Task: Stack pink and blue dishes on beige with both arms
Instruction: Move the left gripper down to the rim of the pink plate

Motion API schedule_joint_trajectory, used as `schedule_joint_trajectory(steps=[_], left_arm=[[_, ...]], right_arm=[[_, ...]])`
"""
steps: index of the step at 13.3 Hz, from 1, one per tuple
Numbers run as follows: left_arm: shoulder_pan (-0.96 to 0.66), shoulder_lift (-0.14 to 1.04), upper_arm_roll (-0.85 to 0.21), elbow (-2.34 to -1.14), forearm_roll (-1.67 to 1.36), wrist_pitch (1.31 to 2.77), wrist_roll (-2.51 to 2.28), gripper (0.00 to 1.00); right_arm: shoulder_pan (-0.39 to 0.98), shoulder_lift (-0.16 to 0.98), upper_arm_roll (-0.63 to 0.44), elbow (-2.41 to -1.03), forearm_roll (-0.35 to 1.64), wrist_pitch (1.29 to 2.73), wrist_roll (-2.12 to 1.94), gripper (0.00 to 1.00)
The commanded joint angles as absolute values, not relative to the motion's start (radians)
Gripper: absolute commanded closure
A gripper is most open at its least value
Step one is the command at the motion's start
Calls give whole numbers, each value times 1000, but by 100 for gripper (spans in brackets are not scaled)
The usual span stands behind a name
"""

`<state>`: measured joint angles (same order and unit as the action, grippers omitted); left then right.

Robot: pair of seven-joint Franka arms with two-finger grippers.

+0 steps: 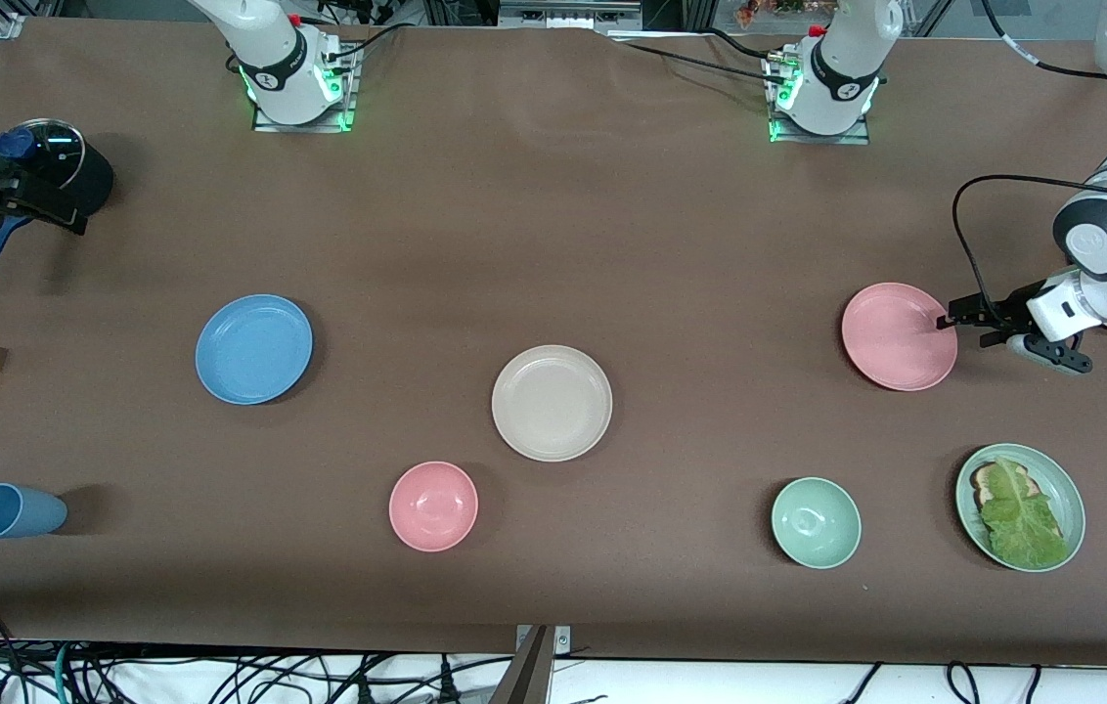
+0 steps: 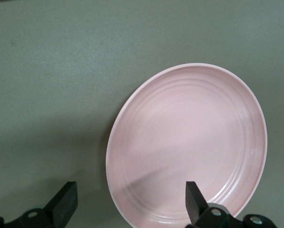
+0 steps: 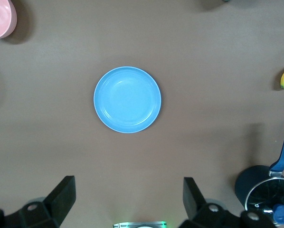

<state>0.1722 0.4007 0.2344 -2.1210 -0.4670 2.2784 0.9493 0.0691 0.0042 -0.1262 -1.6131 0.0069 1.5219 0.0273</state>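
The beige plate (image 1: 552, 402) lies bare at the middle of the table, so nothing is stacked yet and the step in hand is the first pickup. Taking that plate as the clock's centre in the front view, the pink plate (image 1: 899, 335) sits at about 3 o'clock, toward the left arm's end, and the blue plate (image 1: 253, 348) at about 9 o'clock, toward the right arm's end. The left gripper (image 1: 951, 319) is at the pink plate's rim with its fingers apart, one above the plate's inside and one outside it, not yet closed. The right gripper (image 3: 127, 199) hangs high over the table near the pot (image 1: 65, 171), fingers spread, empty. Next, I judge, the left fingers must pinch the rim and lift, while the right arm descends to the blue plate.
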Motion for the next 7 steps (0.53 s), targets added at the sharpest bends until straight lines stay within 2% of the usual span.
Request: schedule_joint_trajectory(steps=[1,7], left_arm=[[184,426,232,-2097,-528,2276,973,1],[206,469,232,-2095,-595,2276,974,3]], right_arm=[[71,0,-127,-1606,14,1508,21,0],[71,0,-127,-1606,14,1508,21,0]])
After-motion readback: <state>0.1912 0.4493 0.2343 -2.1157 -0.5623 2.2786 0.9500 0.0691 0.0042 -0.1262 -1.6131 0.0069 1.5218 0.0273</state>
